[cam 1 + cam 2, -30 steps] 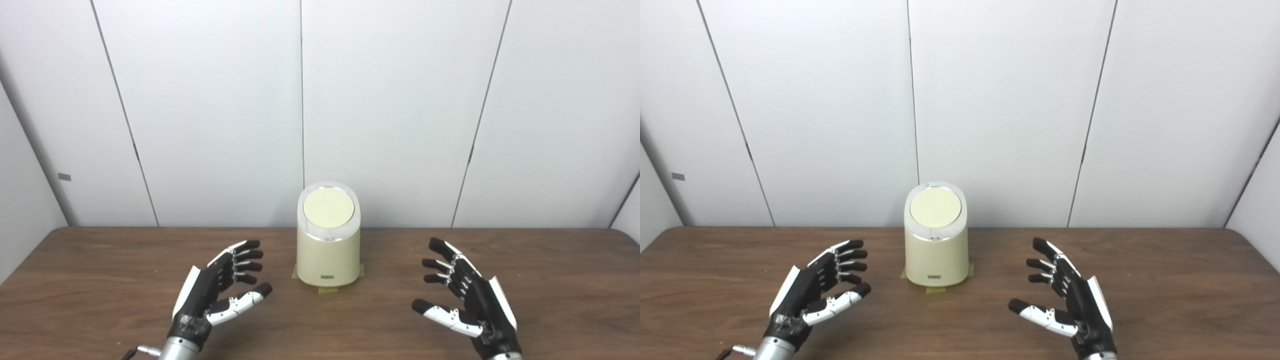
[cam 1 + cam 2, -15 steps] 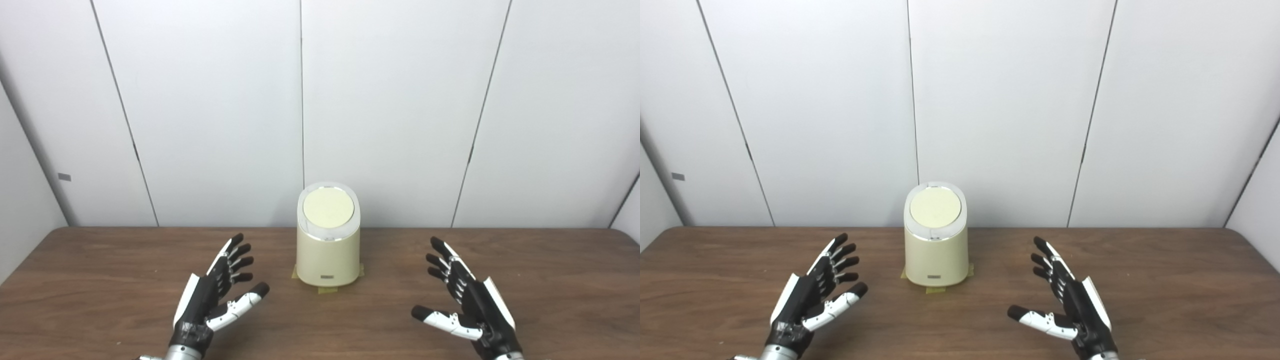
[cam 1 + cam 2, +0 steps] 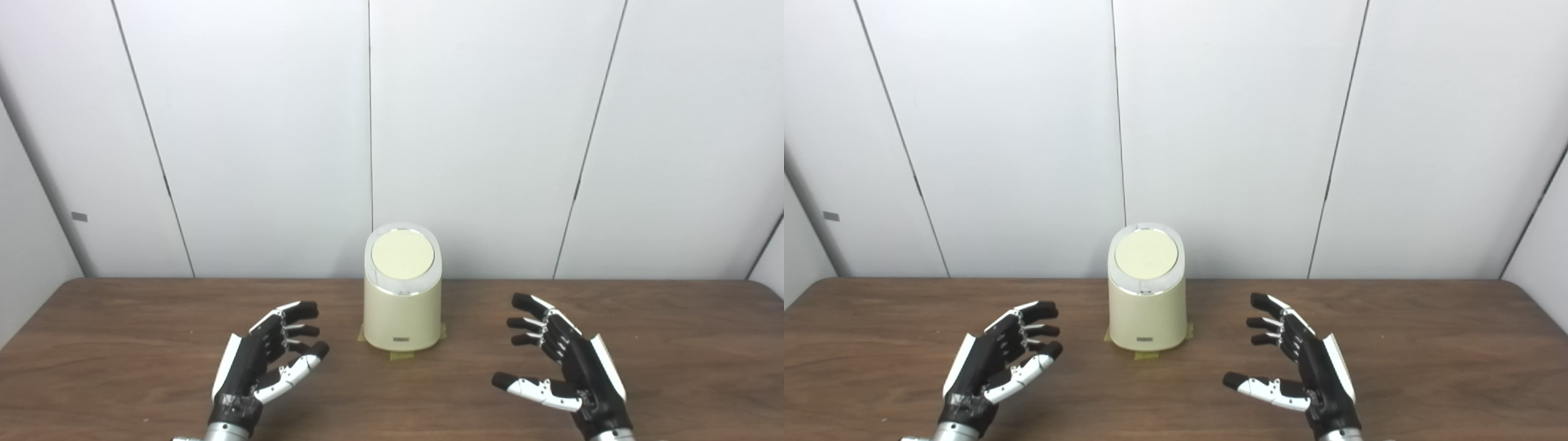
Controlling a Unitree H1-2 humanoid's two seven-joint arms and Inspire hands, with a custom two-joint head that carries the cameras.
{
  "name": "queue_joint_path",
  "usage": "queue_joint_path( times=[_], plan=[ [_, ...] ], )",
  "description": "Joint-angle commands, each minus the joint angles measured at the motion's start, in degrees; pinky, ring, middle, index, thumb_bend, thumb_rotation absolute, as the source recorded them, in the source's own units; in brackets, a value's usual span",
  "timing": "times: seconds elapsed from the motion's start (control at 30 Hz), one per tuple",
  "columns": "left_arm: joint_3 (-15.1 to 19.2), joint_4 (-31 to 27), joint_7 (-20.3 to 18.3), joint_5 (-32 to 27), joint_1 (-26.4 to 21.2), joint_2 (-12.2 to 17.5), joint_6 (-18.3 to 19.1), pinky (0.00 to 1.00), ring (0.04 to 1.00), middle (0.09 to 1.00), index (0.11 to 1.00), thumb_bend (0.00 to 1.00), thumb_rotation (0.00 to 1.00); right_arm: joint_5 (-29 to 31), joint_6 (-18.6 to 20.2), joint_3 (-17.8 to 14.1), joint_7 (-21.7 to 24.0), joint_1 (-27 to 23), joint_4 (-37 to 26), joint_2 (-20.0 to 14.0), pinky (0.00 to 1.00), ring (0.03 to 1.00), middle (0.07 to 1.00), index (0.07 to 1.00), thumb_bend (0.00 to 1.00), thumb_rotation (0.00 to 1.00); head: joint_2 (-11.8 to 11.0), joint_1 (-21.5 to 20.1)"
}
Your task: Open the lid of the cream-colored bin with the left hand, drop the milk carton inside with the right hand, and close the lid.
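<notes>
A cream-colored bin (image 3: pixel 402 306) stands upright at the back middle of the brown table (image 3: pixel 122 343), its round lid (image 3: pixel 402 254) lying flat and shut inside a white rim. My left hand (image 3: pixel 263 361) hovers to the bin's front left, open, palm turned inward, holding nothing. To the bin's front right my right hand (image 3: pixel 563 361) is open as well, thumb stretched toward the middle, with nothing in it. No milk carton shows in either view.
Yellow tape (image 3: pixel 401 353) marks the bin's foot on the table. White wall panels (image 3: pixel 478 122) rise straight behind the table's far edge. The table's right far corner (image 3: pixel 762 288) is rounded.
Both hands curled their fingers a little and turned inward toward the bin. The right hand shifted slightly left. The bin stayed put with its lid shut.
</notes>
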Motion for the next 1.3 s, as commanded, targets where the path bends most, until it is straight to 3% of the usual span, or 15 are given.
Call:
queue_joint_path(
  times=[0.0, 0.1, 0.23, 0.3, 0.33, 0.4, 0.47, 0.5, 0.6, 0.73, 0.97, 1.07, 1.17, 1.23, 1.27],
  plan=[
    [-0.07, -2.37, -1.45, -2.01, -1.85, 1.11, 0.39, 0.91, 0.965, 0.980, 0.985, 0.90, 0.43, 1.40, -0.56, 0.34, 1.38, -1.81, -0.75, -1.12, 0.91, 0.949, 0.988, 0.964, 0.86, 0.34, -0.03, -0.06],
    [-0.09, -2.56, -1.87, -2.79, -1.82, 1.20, 0.55, 0.92, 0.989, 0.998, 0.999, 0.96, 0.41, 0.84, -0.70, 0.44, 1.07, -1.66, -0.79, -1.18, 0.91, 0.965, 0.999, 0.988, 0.90, 0.33, 0.00, -0.05],
    [0.43, -2.34, -0.08, -1.89, -1.79, 0.41, -1.40, 0.69, 0.853, 0.930, 0.982, 0.79, 0.29, 0.10, -2.47, -0.37, -1.46, -1.52, -1.32, 0.49, 0.79, 0.875, 0.947, 0.917, 0.80, 0.20, -0.01, -0.21],
    [0.66, -2.52, 0.99, -0.81, -1.81, 0.08, -1.95, 0.58, 0.728, 0.828, 0.870, 0.69, 0.22, -1.18, -3.11, -0.76, -3.09, -1.51, -1.85, 1.43, 0.63, 0.743, 0.848, 0.828, 0.74, 0.14, -0.04, -0.35],
    [0.71, -2.53, 1.73, 0.34, -1.90, 0.06, -2.48, 0.55, 0.699, 0.803, 0.839, 0.67, 0.20, -2.10, -3.28, -1.07, -4.28, -1.48, -2.23, 2.16, 0.60, 0.713, 0.825, 0.808, 0.73, 0.13, -0.07, -0.42],
    [0.81, -2.04, 2.67, 1.93, -2.11, 0.20, -3.92, 0.50, 0.620, 0.715, 0.710, 0.58, 0.07, -3.73, -3.33, -1.37, -5.99, -1.41, -2.69, 3.11, 0.51, 0.625, 0.725, 0.711, 0.67, 0.07, -0.07, -0.46],
    [0.89, -1.65, 2.57, 1.30, -2.16, 0.28, -4.29, 0.57, 0.668, 0.732, 0.735, 0.60, 0.14, -4.31, -3.60, -1.36, -6.54, -1.40, -2.65, 3.37, 0.52, 0.626, 0.710, 0.690, 0.65, 0.10, -0.07, -0.52],
    [0.92, -1.60, 2.32, 0.69, -2.15, 0.28, -3.96, 0.64, 0.735, 0.784, 0.797, 0.68, 0.21, -4.10, -3.89, -1.31, -6.57, -1.42, -2.49, 3.39, 0.53, 0.637, 0.720, 0.699, 0.66, 0.13, -0.07, -0.52],
    [0.87, -1.67, 1.71, -0.34, -2.10, 0.30, -2.69, 0.78, 0.860, 0.886, 0.920, 0.82, 0.30, -3.06, -4.34, -1.18, -6.42, -1.48, -2.04, 3.29, 0.57, 0.682, 0.764, 0.731, 0.69, 0.17, -0.08, -0.54],
    [0.68, -1.82, 1.04, -1.06, -1.97, 0.56, -2.08, 0.81, 0.901, 0.931, 0.981, 0.85, 0.28, -2.75, -4.87, -1.28, -6.61, -1.55, -1.43, 3.20, 0.59, 0.694, 0.788, 0.753, 0.70, 0.18, -0.06, -0.55],
    [0.59, -1.88, 1.50, -0.31, -1.86, 0.40, -2.08, 0.83, 0.887, 0.919, 0.980, 0.85, 0.26, -3.71, -3.80, -1.21, -7.25, -1.24, -2.36, 3.64, 0.60, 0.711, 0.806, 0.772, 0.73, 0.19, 0.05, -0.65],
    [0.83, -1.08, 1.78, -0.60, -2.06, 0.16, -3.70, 0.91, 0.871, 0.843, 0.966, 0.83, 0.20, -5.92, -6.10, -1.51, -9.35, -1.26, -1.45, 4.10, 0.61, 0.691, 0.760, 0.748, 0.76, 0.16, 0.12, -0.76],
    [1.40, -0.22, 2.75, -0.79, -2.22, -0.52, -5.52, 0.93, 0.784, 0.711, 0.909, 0.75, 0.06, -6.76, -10.18, -1.89, -11.42, -1.44, 0.27, 4.51, 0.63, 0.667, 0.678, 0.726, 0.73, 0.04, 0.14, -0.77],
    [2.09, -0.47, 5.10, 1.10, -2.09, -1.52, -5.24, 0.97, 0.767, 0.624, 0.842, 0.70, 0.01, -6.57, -12.36, -2.48, -12.80, -1.73, 1.90, 4.98, 0.71, 0.647, 0.570, 0.715, 0.64, 0.01, 0.17, -0.87],
    [2.49, -0.53, 6.35, 2.03, -2.06, -2.08, -5.29, 0.99, 0.769, 0.559, 0.820, 0.62, 0.01, -6.54, -13.33, -2.84, -13.55, -1.93, 2.67, 5.29, 0.74, 0.637, 0.531, 0.709, 0.60, 0.00, 0.19, -0.91]
  ],
)
